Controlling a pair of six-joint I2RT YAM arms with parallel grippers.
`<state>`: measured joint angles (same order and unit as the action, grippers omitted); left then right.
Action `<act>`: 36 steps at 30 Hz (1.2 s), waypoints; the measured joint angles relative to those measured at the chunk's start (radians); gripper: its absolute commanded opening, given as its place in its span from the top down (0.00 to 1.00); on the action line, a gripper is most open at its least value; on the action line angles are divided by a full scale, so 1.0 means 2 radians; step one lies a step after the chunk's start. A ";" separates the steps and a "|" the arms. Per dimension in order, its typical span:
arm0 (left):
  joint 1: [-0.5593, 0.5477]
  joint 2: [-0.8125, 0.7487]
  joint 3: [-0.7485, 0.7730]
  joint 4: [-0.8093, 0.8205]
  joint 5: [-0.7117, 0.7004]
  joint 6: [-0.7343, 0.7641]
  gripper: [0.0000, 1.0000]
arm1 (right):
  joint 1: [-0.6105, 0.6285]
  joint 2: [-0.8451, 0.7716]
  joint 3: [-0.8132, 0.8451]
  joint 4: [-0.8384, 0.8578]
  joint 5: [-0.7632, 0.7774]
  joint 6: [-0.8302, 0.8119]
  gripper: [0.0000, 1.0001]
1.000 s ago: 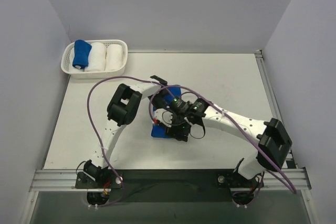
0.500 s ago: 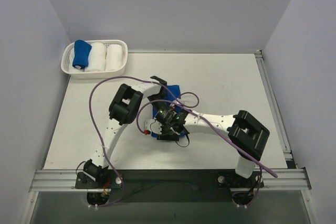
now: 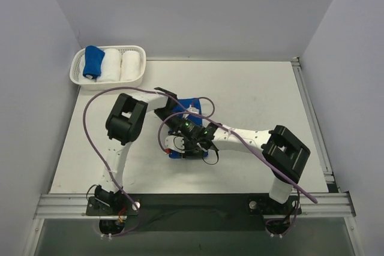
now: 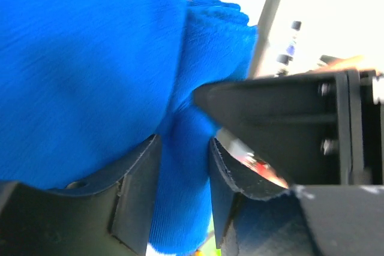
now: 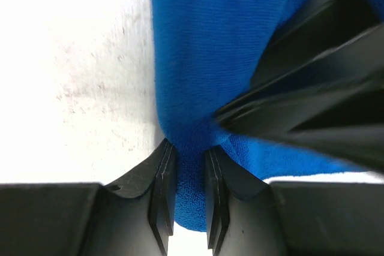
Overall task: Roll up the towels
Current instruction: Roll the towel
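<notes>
The right claw (image 5: 188,148) is nearly closed. Its two black fingers stand a narrow gap apart and pinch a fold of the soft royal-blue cloth towel (image 5: 210,40) between their pads. The pinched fold fills the gap completely and extends past the pads toward the wrist. Beyond the fingertips, the towel lies as a folded strip on the white table (image 5: 72,88), with a layered edge at its far end.

The left claw (image 4: 184,142) is partly open. A ridge of the same towel passes between its fingers and touches both inner faces. Whether the pads press the cloth or merely flank it cannot be determined from the left wrist view. The black body of the right claw appears just beside it, on the right of that view, with its tip against the cloth.

In the top view, both claws meet over the towel near the middle of the table, slightly toward its left edge. The arms cover most of the cloth. Blue shows only at the end toward the far edge and at the end toward the near edge.

A white plastic basket (image 3: 77,76) stands at the far left corner of the table. It holds three rolls side by side: a short rolled blue towel (image 3: 93,61) at its left end, leaning on its neighbour, and two white towel rolls (image 3: 110,64) to the right of it.
</notes>
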<state>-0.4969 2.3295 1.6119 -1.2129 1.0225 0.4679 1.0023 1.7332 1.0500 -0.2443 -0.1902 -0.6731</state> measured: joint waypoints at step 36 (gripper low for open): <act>0.195 -0.739 -0.392 0.312 -0.105 0.101 0.09 | -0.171 0.340 0.371 -0.425 -0.408 0.096 1.00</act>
<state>-0.1062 0.8520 0.8288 -0.5884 0.8131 0.6708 0.6605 2.4142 1.7912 -1.0943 -1.0061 -0.4808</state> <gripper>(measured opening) 0.959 0.207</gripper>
